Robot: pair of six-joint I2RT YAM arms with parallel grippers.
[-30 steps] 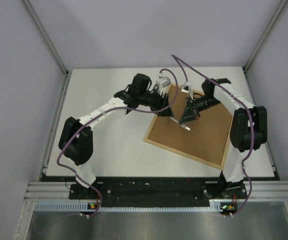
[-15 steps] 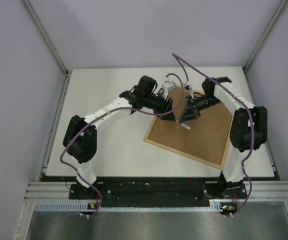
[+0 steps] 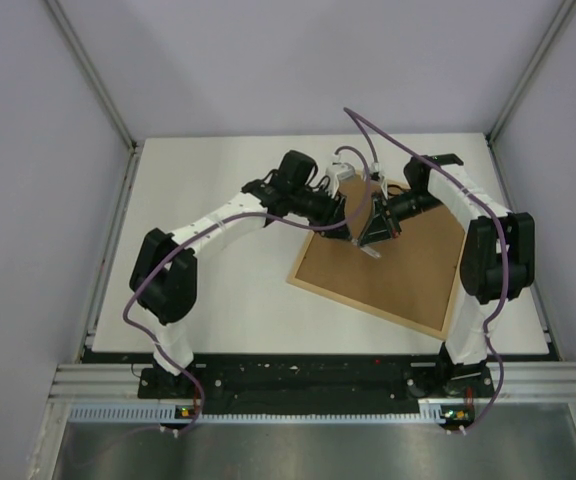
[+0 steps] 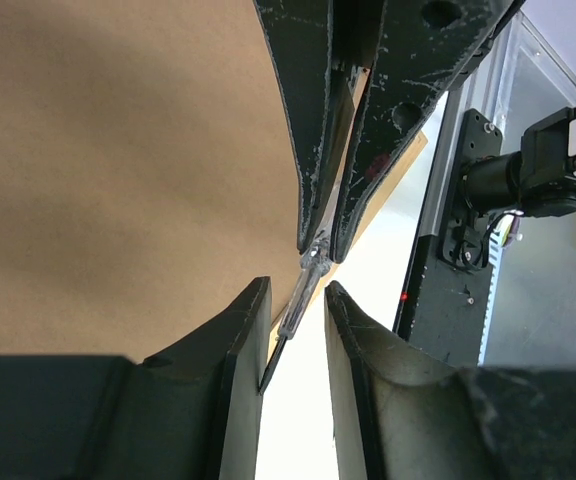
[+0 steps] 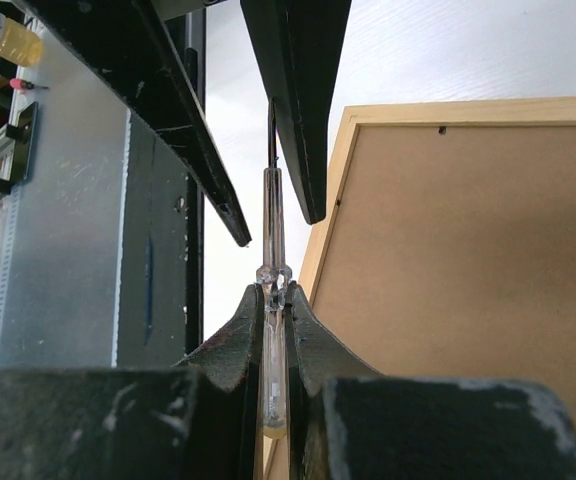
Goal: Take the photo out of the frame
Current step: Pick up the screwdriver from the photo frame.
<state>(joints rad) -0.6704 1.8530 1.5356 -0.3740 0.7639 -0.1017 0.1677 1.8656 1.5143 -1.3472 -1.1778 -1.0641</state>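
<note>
top view: the frame (image 3: pixel 388 268) lies brown back up on the right half of the table (image 3: pixel 218 300), turned askew, one corner pointing to the table's far edge. the photo is not visible; it is presumably face down under that back. both arms meet over the frame's far-left edge, the left gripper (image 3: pixel 348 222) nose to nose with the right gripper (image 3: pixel 374 238).

left wrist view: the left fingers stand apart on either side of the dark tip of a thin clear tool (image 4: pixel 306 280), not touching it. the frame's edge runs just behind.

right wrist view: the right fingers are pressed together on the tool's clear shaft, its tip pointing up between the left fingers.

handling, as a guess: the frame looks stiff and flat, best steadied at its wooden edge. the photo should be light, thin paper that creases easily, so take it by a white margin once the back is loose.

against a second ago, the left arm has shifted slightly and its gripper is closing on the tool's tip. the frame and right arm have not moved.
</note>
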